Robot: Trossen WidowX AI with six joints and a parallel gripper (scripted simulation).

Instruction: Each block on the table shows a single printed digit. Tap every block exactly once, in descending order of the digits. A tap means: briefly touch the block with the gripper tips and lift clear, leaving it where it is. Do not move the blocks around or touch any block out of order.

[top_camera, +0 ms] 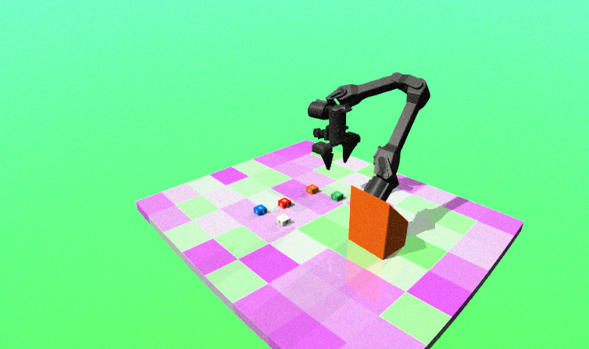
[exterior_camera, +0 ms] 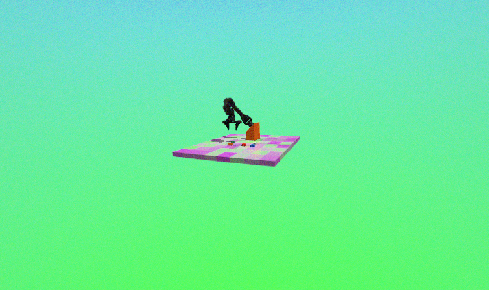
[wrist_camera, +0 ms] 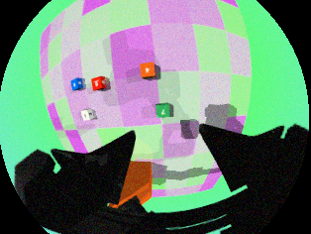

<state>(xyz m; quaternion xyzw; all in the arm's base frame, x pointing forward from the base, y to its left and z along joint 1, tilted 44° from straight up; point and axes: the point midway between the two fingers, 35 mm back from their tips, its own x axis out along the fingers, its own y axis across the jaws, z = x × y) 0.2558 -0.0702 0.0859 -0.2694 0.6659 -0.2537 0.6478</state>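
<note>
Several small blocks stand on the checkered table [top_camera: 208, 254]: an orange block [top_camera: 312, 189] [wrist_camera: 150, 69], a green block [top_camera: 337, 195] [wrist_camera: 163, 111], a red block [top_camera: 283, 202] [wrist_camera: 99, 83], a blue block [top_camera: 259, 209] [wrist_camera: 78, 83] and a white block [top_camera: 283, 219] [wrist_camera: 88, 115]. Their digits are too small to read. My gripper [top_camera: 337, 162] [exterior_camera: 231, 128] [wrist_camera: 166, 134] is open and empty. It points down and hangs well above the table, about over the green block. It touches no block.
A tall orange wedge-shaped box [top_camera: 374, 228] [exterior_camera: 253, 132] [wrist_camera: 136, 181] stands at the arm's base, to the right of the green block. The table edge [exterior_camera: 224, 157] is well away from the blocks on all sides.
</note>
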